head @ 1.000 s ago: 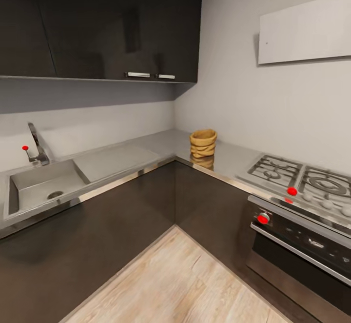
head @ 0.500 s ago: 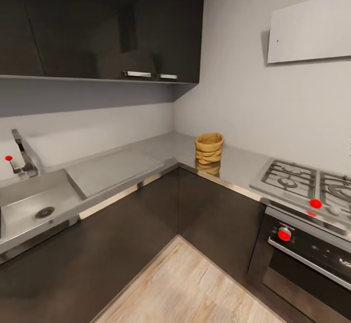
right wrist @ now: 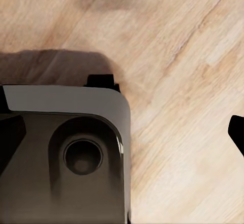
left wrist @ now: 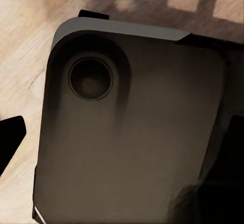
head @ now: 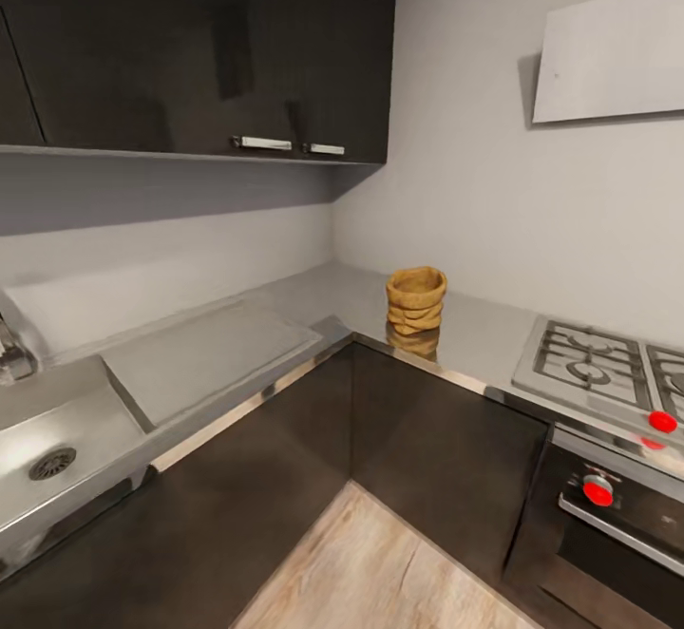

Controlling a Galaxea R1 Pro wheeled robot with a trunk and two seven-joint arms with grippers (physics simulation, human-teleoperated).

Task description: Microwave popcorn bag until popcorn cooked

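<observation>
1. I'm on approach: the small mustard-yellow cloth popcorn bag (head: 416, 299) stands upright on the grey glossy steel countertop (head: 313, 298), near the corner, beside the steel gas hob (head: 598, 363).
2. Best to square up close before reaching.
3. Both my grippers are spread open.
4. Count: one bag, one steel sink (head: 57, 439), two red knobs.

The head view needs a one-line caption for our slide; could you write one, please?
Popcorn bag standing upright on the grey countertop near the corner, between sink and gas hob.
</observation>
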